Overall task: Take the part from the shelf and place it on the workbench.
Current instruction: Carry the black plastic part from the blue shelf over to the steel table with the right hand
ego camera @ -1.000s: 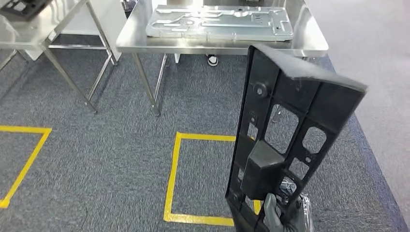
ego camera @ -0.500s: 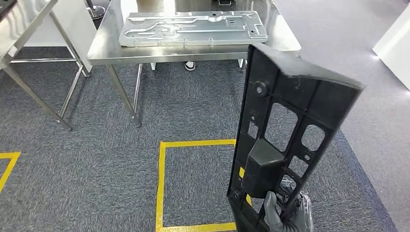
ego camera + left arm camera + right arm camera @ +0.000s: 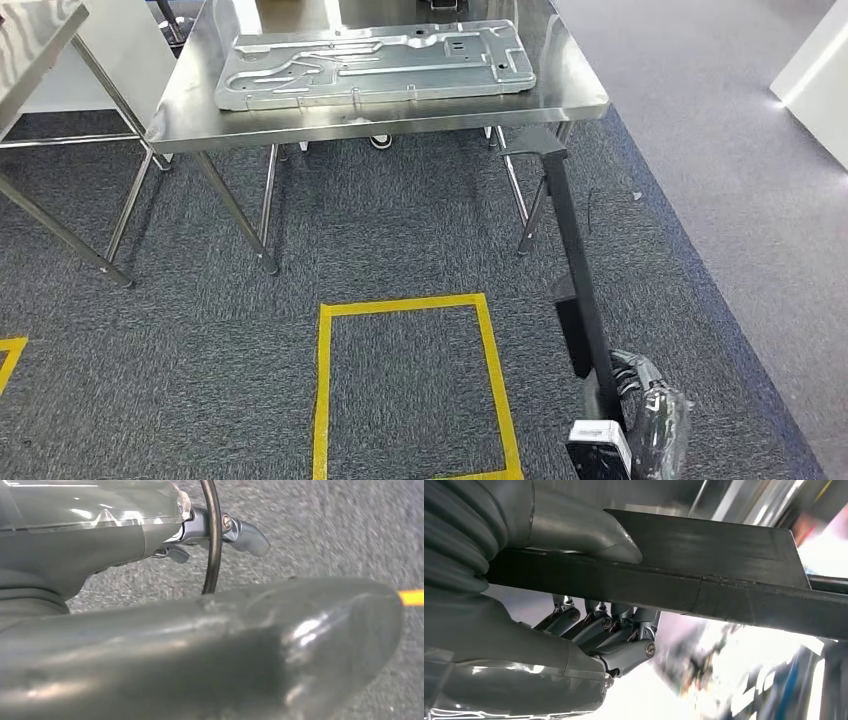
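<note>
The black plastic part (image 3: 570, 240) stands upright, edge-on to me, at the lower right of the head view. My right hand (image 3: 640, 420) grips its lower end. In the right wrist view the thumb (image 3: 574, 530) lies on one face of the part (image 3: 704, 587) and the fingers (image 3: 614, 640) curl against the other. The steel workbench (image 3: 380, 115) stands ahead with a grey stamped metal plate (image 3: 370, 62) lying on it. The part's top end reaches the bench's front right corner in the picture. My left hand (image 3: 200, 645) hangs over the carpet and holds nothing, with its fingers (image 3: 245, 535) apart.
A yellow tape square (image 3: 325, 390) marks the grey carpet in front of the bench. A second steel table (image 3: 30, 30) stands at the far left. A white object (image 3: 815, 70) is at the right edge. A person's shoe (image 3: 380, 141) shows under the bench.
The whole picture has shifted, so the camera moved and the bench now sits closer and further left. The part has turned in my right hand from face-on to edge-on.
</note>
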